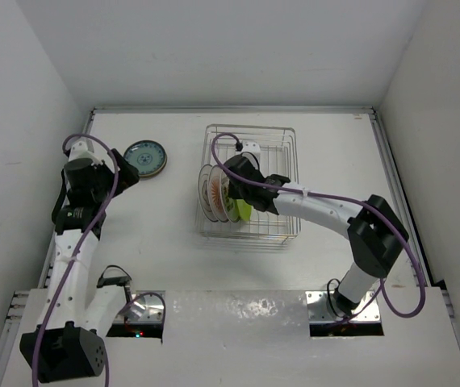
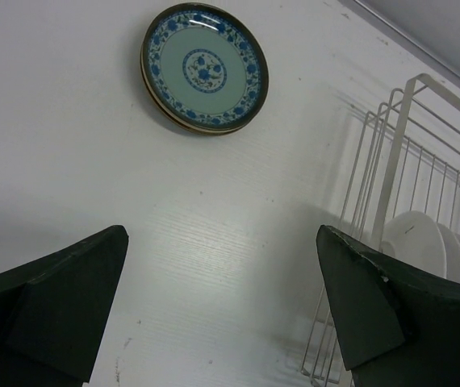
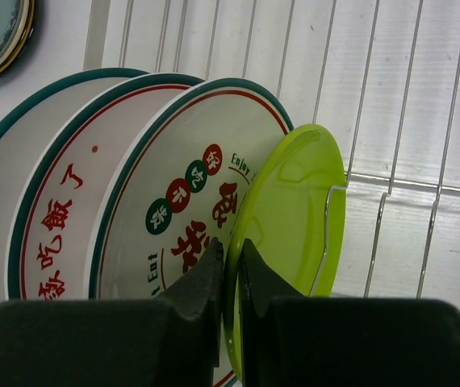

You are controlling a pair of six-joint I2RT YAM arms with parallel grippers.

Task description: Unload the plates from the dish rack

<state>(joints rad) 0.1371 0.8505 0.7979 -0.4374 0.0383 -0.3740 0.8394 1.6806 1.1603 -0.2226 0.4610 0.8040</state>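
The wire dish rack stands at the table's middle back. Several plates stand on edge at its left side: white ones with red characters and a lime green plate at the right end of the row, also in the top view. My right gripper is shut on the green plate's rim, one finger on each side. A blue-patterned plate lies flat on the table left of the rack, also in the left wrist view. My left gripper is open and empty above the table beside it.
The rack's right half holds only bare wires and upright prongs. In the left wrist view the rack's corner and white plate backs are close on the right. White walls enclose the table on three sides.
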